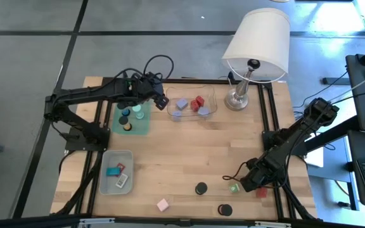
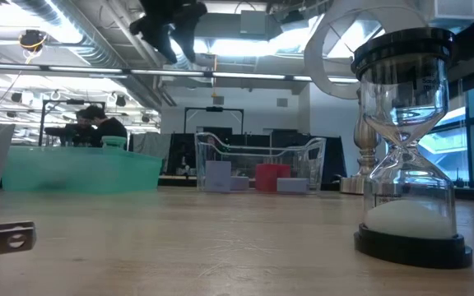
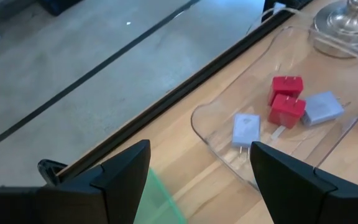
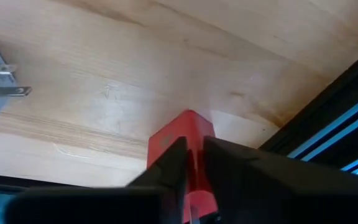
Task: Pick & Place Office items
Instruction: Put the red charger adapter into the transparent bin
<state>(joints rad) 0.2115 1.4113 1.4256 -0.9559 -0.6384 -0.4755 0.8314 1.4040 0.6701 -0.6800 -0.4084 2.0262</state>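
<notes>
Down at the lower right of the overhead frame, the right end effector (image 1: 258, 185) sits low over the desk (image 1: 189, 152) beside its right rail, its fingers nearly shut just above a red block (image 4: 185, 146). The wrist picture shows them in front of the block's near part, with its far corner sticking out beyond the tips. A green block (image 1: 234, 187) lies just left of it, two black caps (image 1: 201, 188) farther left along the lower edge, and a pink block (image 1: 163, 204) near the bottom.

To do this step well, I would judge that the grip should be firm and square before lifting, then rise straight up so the green block is not nudged, and travel high enough to clear the clear tray's (image 1: 211, 101) wall.

Higher in the frame, that tray holds two red and three lilac blocks. The grey tray (image 1: 106, 171) at lower left has a teal piece and flat labelled ones. At upper left the left end effector (image 1: 159, 96) hangs part open and empty, between the green mat (image 1: 146, 123) and the clear tray.
</notes>
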